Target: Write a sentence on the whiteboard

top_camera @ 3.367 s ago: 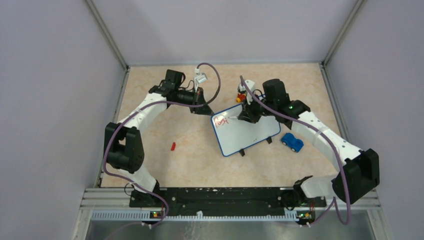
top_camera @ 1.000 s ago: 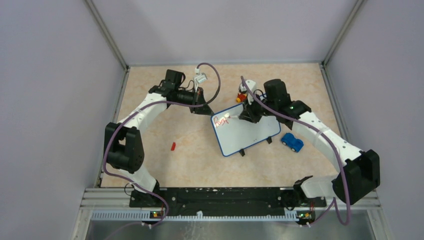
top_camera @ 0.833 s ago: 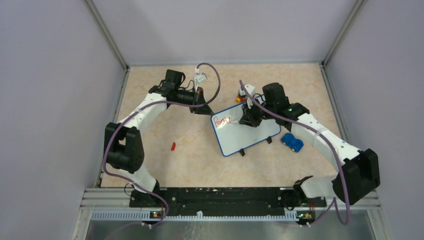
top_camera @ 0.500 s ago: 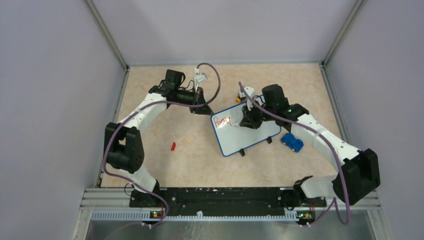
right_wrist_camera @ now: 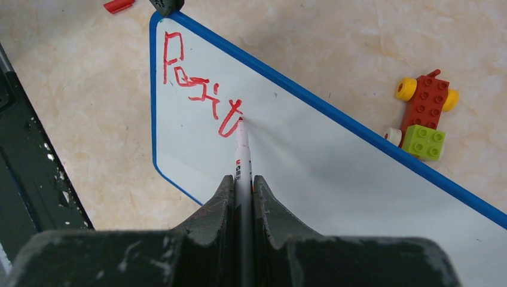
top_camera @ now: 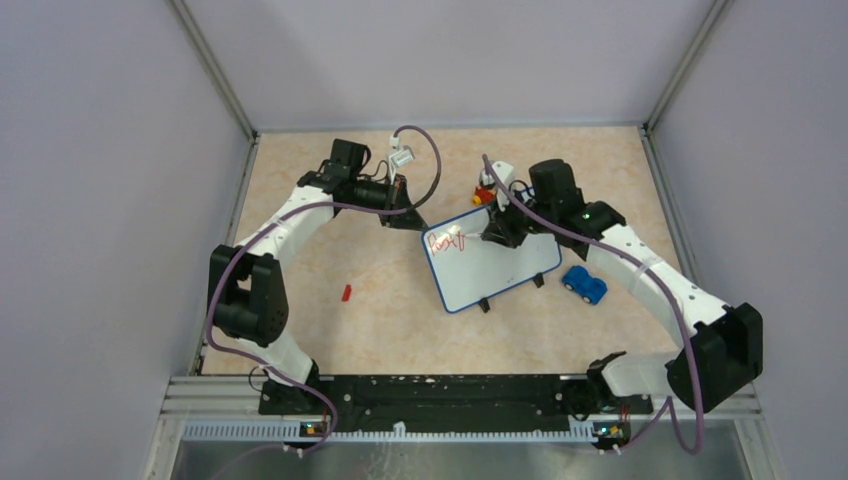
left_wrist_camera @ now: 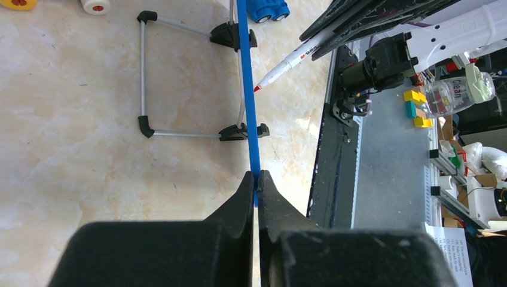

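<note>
The whiteboard (top_camera: 495, 262) stands tilted on black feet at mid table; its blue rim shows edge-on in the left wrist view (left_wrist_camera: 247, 95). My left gripper (left_wrist_camera: 257, 177) is shut on that rim at the board's far left corner (top_camera: 420, 226). My right gripper (right_wrist_camera: 243, 179) is shut on a white marker (right_wrist_camera: 241, 149) whose red tip touches the board face (right_wrist_camera: 311, 161). The sentence (right_wrist_camera: 200, 92) is a few red letters, about "Posit", at the board's upper left, also in the top view (top_camera: 445, 240). The marker shows in the left wrist view (left_wrist_camera: 293, 60).
A blue toy car (top_camera: 584, 284) lies right of the board. A brick toy with yellow wheels (right_wrist_camera: 425, 110) lies behind the board. A red marker cap (top_camera: 346, 292) lies on the table to the left, also in the right wrist view (right_wrist_camera: 118, 5).
The right gripper moved the marker down and back up on the board, adding one more red letter stroke. The left arm and board have not moved.
</note>
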Available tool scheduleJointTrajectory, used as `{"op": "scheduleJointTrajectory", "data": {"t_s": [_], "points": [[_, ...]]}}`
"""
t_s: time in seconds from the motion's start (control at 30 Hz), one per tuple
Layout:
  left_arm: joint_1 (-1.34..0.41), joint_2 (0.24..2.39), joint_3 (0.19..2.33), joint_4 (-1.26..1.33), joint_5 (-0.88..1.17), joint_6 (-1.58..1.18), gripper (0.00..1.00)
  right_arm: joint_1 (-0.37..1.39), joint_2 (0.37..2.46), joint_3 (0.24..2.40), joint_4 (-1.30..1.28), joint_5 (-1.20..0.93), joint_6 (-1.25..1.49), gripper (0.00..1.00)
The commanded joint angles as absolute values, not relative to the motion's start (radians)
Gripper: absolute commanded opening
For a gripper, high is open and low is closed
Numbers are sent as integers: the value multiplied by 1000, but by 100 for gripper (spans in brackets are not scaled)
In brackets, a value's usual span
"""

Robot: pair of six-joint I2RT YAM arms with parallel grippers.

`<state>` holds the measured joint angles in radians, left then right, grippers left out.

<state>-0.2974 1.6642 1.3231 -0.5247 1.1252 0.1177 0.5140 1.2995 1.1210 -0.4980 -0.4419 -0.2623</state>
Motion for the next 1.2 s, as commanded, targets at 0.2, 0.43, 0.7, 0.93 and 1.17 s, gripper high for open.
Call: {"op": "scheduleJointTrajectory", "data": {"t_s": [0.2,0.43,0.7,0.93,1.17], "points": [[-307,1628,1321,-524,1155,122,0,509,1282,1146,-474,-428,-284,0],[-307,1630,1319,-523,1152,124,0,504,1299,1148,-465,-394,-285,0],[-307,1632,1322,-524,1154,123,0,476,1277,1141,-481,-390,-294,0],[-307,1631,1320,-523,1152,123,0,488,1293,1130,-491,-433,-297,0],[-307,1629,1321,-524,1152,123,0,512,1299,1097,-502,-423,-309,0]]}}
